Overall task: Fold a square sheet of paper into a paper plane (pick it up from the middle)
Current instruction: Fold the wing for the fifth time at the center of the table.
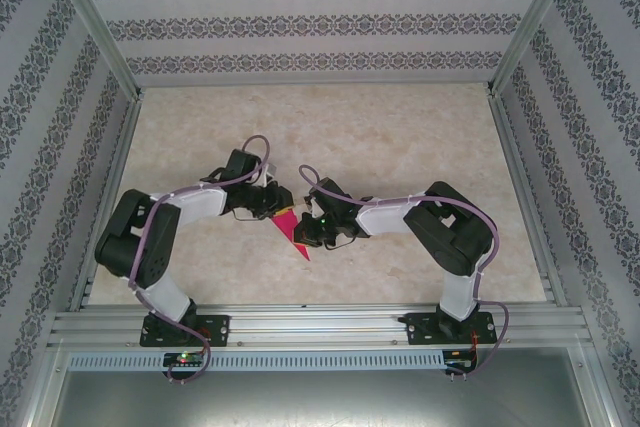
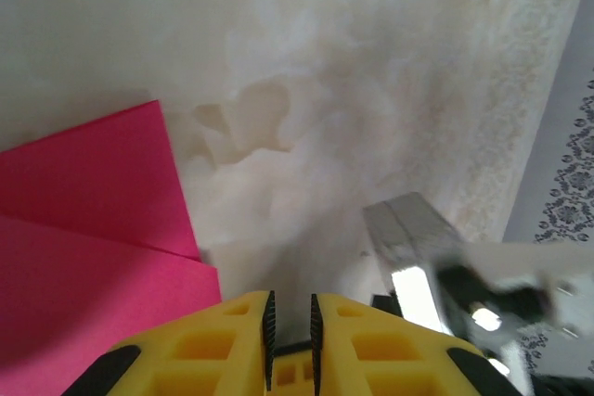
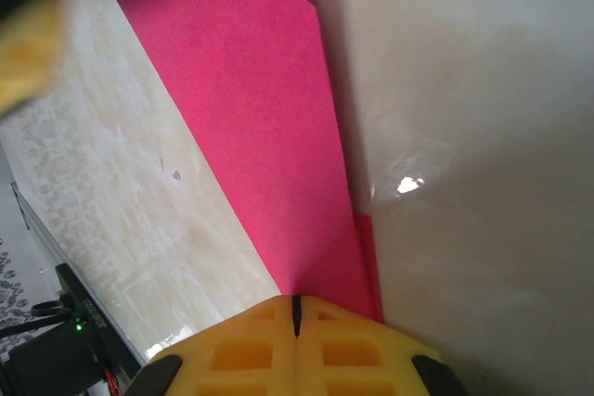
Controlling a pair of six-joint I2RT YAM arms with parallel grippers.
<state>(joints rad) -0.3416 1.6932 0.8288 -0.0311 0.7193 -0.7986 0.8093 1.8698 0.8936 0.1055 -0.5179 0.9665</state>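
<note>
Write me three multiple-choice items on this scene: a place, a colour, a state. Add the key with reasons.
1. Where the paper lies: A between the left end effector and the right end effector; B inside a bin; C on a shelf.
2. The paper's colour: A blue; B magenta-pink; C white.
3. The right end effector's fingers: A wide apart; B shut together; C around a cup.
Key: 1 A, the top view shows it between them; 2 B, every view shows pink; 3 B, the right wrist view shows no gap.
</note>
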